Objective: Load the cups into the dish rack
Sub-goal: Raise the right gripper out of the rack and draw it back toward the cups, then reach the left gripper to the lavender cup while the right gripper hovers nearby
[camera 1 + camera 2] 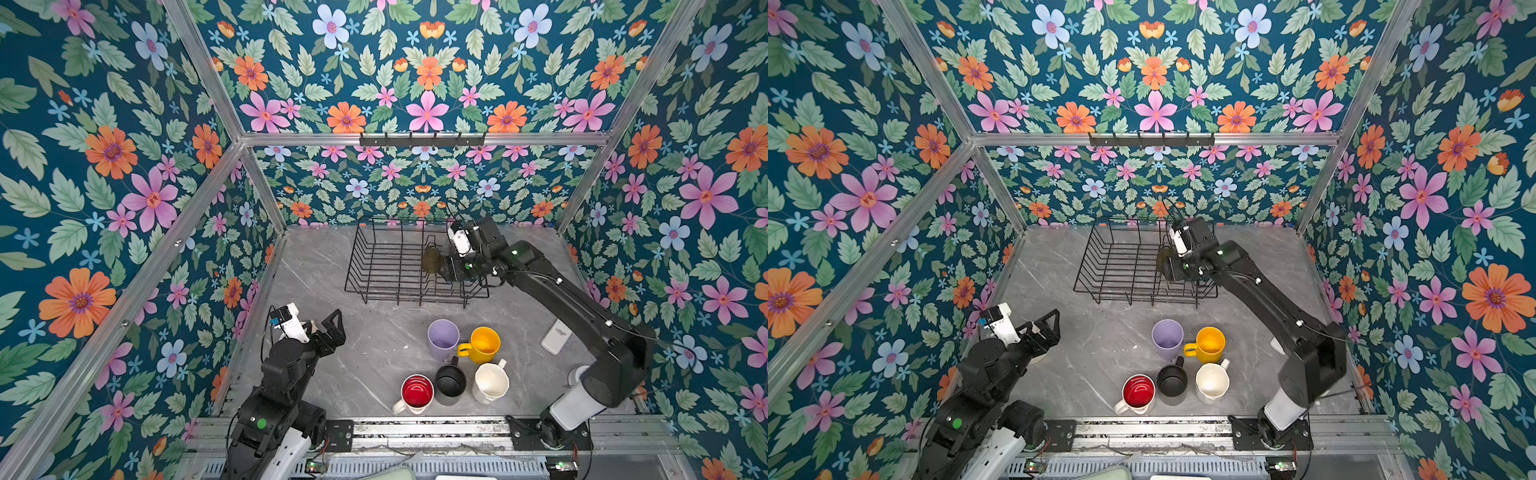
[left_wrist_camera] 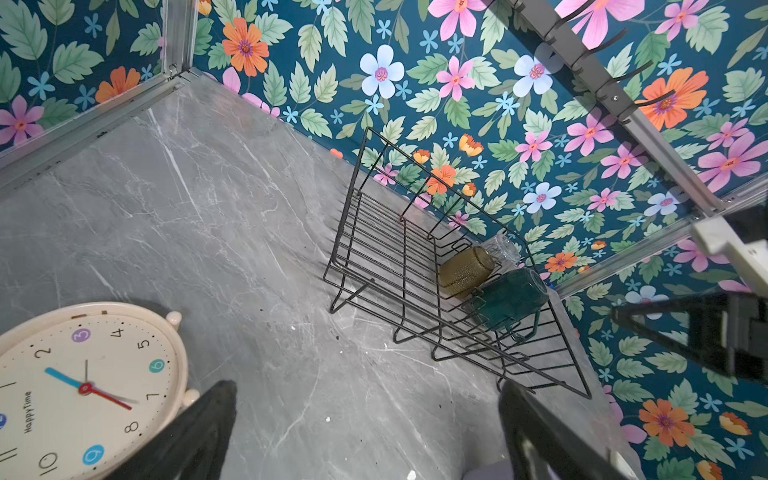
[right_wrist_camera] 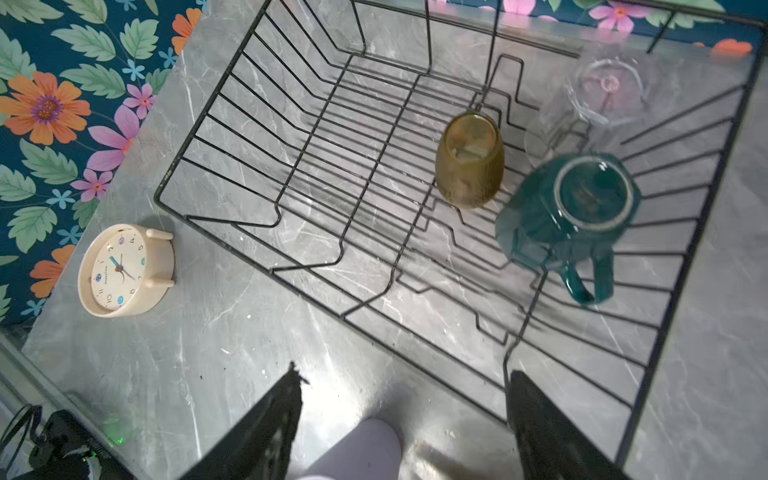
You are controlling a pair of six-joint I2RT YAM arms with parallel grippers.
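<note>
Over the black wire dish rack [image 1: 386, 266], the right arm's jaws stood spread and empty. An olive glass tumbler [image 3: 469, 162], dark green mug [image 3: 569, 208] and clear glass [image 3: 598, 95] sat upended inside. The left jaws gaped too. Next, I judged, came fetching the lilac tumbler [image 1: 443, 338] off the worktop [image 1: 374, 374].

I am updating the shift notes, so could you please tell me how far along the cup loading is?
Done: the olive tumbler, clear glass and dark green mug sit upside down in the dish rack. In hand: nothing; the right end effector hovers open over the rack, the left end effector open too. Left: lilac tumbler, yellow mug, black mug, cream mug and white red-lined mug on the table.
</note>
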